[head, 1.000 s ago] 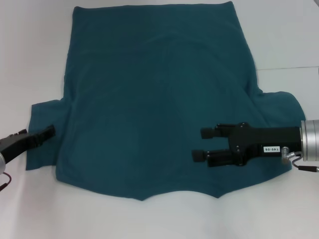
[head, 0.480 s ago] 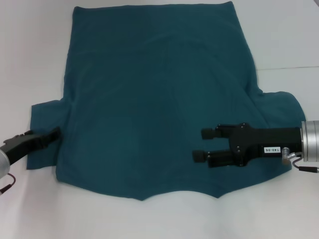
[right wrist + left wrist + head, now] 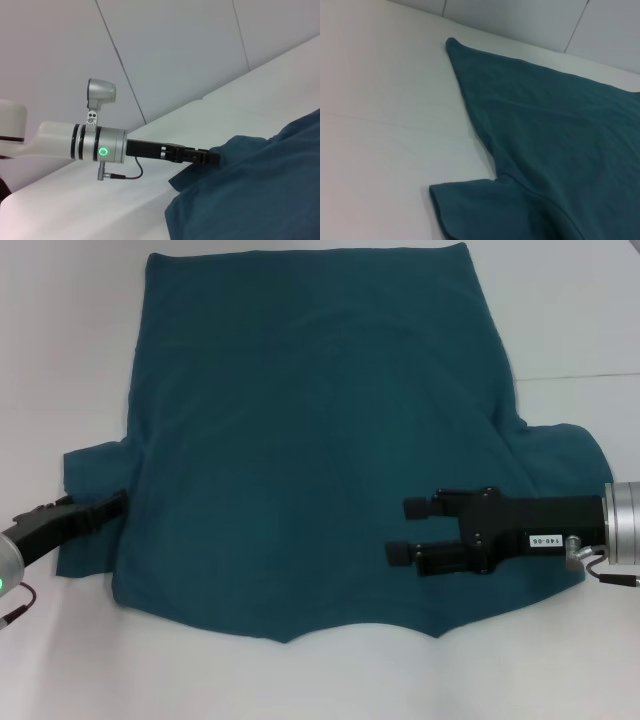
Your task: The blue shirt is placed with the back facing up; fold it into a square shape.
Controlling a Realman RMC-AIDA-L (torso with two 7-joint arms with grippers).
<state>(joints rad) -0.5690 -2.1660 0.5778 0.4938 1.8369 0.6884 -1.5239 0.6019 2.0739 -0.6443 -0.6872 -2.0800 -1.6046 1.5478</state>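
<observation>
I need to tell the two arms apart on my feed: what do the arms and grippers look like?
Both arms end in black grippers on silver cylindrical wrists. The right gripper has two black fingers with knurled tips, a small white label with dark print on its body, and a thin cable at the wrist. The left gripper sits on a white arm with black bands, a glowing green ring light, and a looping dark cable.

The left gripper (image 3: 112, 504) has crept further in from the table's edge, from already over the middle of the blue shirt's left sleeve to a little further across it, tips now near where sleeve meets body. The sleeve cloth has bunched a little around it, its edge pulled slightly inward compared with a second ago.
</observation>
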